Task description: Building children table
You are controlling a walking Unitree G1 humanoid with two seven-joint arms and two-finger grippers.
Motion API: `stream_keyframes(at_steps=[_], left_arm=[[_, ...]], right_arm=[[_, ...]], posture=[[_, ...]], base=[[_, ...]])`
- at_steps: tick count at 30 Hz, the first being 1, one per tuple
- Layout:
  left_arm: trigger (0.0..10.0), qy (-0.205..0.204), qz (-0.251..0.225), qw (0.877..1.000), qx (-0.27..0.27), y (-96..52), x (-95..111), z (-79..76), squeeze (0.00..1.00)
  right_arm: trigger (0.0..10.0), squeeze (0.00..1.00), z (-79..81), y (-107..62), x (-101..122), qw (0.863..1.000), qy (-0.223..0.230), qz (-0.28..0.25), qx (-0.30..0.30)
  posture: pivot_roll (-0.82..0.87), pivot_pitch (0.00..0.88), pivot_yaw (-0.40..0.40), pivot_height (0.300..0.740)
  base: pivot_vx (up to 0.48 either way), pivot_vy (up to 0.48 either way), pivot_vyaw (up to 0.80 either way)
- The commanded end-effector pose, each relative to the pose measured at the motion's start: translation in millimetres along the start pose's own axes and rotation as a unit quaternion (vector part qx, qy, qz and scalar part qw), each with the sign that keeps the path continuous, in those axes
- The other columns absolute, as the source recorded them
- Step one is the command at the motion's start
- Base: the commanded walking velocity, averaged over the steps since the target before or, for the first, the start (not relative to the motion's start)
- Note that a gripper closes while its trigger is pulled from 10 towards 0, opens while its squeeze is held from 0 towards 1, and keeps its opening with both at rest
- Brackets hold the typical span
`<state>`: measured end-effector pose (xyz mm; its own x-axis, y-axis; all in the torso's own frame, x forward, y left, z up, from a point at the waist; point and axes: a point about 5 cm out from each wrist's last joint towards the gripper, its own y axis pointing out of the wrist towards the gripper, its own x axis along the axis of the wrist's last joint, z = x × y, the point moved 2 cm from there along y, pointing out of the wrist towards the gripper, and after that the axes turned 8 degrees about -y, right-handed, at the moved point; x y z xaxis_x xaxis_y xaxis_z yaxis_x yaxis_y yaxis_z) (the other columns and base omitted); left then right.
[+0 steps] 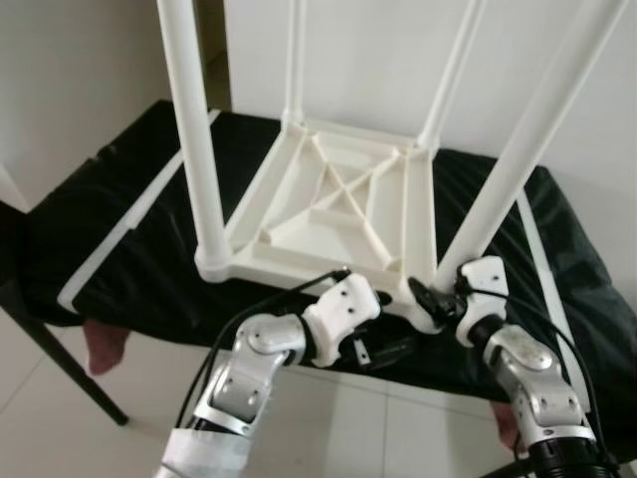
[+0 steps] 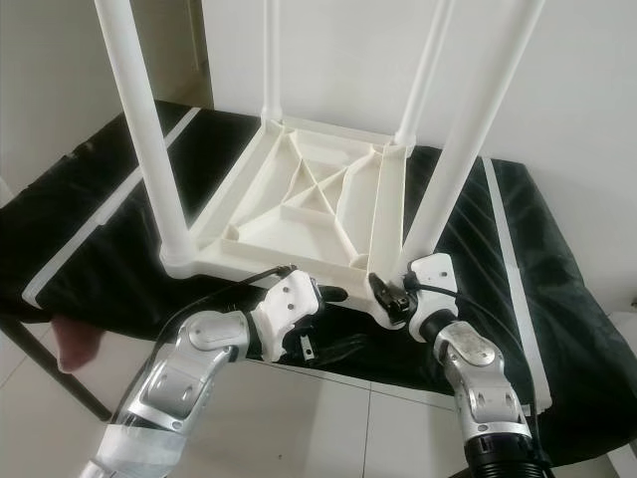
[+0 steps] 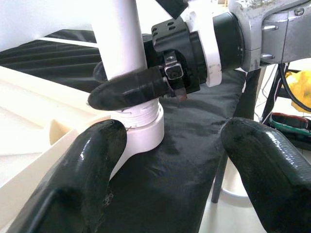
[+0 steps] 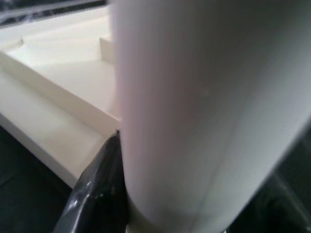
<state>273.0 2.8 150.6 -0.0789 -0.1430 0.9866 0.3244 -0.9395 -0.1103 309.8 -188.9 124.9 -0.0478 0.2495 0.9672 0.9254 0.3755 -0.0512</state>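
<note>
A white plastic children's table [image 1: 328, 209] lies upside down on a black-covered surface [image 1: 129, 199], with its legs pointing up. My right gripper [image 1: 436, 297] is shut on the near right leg [image 1: 518, 169] just above its socket. In the left wrist view one of its fingers [image 3: 131, 90] presses across that leg [image 3: 124, 43]. The right wrist view shows the leg [image 4: 204, 111] close up beside a black finger [image 4: 97, 194]. My left gripper [image 1: 386, 344] stands open and holds nothing, low at the table's front edge and a little left of that corner.
The near left leg [image 1: 194, 129] rises at the front left corner. White stripes [image 1: 109, 244] cross the black cover. A dark frame leg [image 1: 60, 368] and a pink object [image 1: 105, 349] stand at the left on the tiled floor. A white wall lies behind.
</note>
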Motion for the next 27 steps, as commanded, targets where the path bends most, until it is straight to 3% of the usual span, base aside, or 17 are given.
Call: stream_keyframes(at_steps=[1,8,9,10,15,20,22,27], left_arm=[[10.0,0.002,-0.005,0.999,0.051,1.9,1,7.8,0.0],[10.0,0.001,-0.006,0.999,0.051,2.2,1,7.4,0.0],[10.0,0.001,-0.006,0.999,0.05,2.4,1,6.9,0.0],[10.0,0.001,-0.006,0.999,0.049,2.5,1,6.5,0.0],[10.0,0.0,-0.006,0.999,0.048,2.2,1,5.8,0.0],[10.0,-0.002,-0.006,0.999,0.047,1.9,0,5.1,0.0],[10.0,-0.002,-0.005,0.999,0.044,2.2,0,3.6,0.0],[10.0,-0.003,-0.005,0.999,0.043,1.5,-1,2.4,0.0]], right_arm=[[0.0,0.0,0.3,-2.4,-6,1.0,-0.009,0.013,0.01],[0.0,0.0,-1.6,-4.3,-8,1.0,-0.011,0.014,0.014],[3.2,0.0,-2.8,-6.1,-9,1.0,-0.008,0.018,0.011],[10.0,0.0,-3.3,-7.3,-10,1.0,0.0,0.02,0.008],[10.0,0.0,-5.8,-8.4,-9,1.0,0.006,0.02,-0.007],[10.0,0.0,-10.0,-7.0,-7,0.998,0.014,0.02,-0.059],[10.0,0.0,-10.2,-7.1,-7,0.992,0.04,0.025,-0.115],[10.0,0.0,-9.9,-10.0,-9,0.98,0.064,0.042,-0.181]], posture=[[0.01,0.0,-0.07,0.74],[0.01,0.0,-0.069,0.74],[0.01,0.001,-0.07,0.74],[0.01,0.0,-0.07,0.74],[0.01,0.002,-0.07,0.74],[0.01,0.005,-0.072,0.74],[0.01,0.005,-0.075,0.74],[0.01,0.003,-0.076,0.74]], base=[[0.0,0.0,0.0],[0.0,0.0,0.0],[0.0,0.0,0.0],[0.0,0.0,0.0],[0.0,0.0,0.0],[0.0,0.0,0.0],[0.0,0.0,0.0],[0.0,0.0,0.0]])
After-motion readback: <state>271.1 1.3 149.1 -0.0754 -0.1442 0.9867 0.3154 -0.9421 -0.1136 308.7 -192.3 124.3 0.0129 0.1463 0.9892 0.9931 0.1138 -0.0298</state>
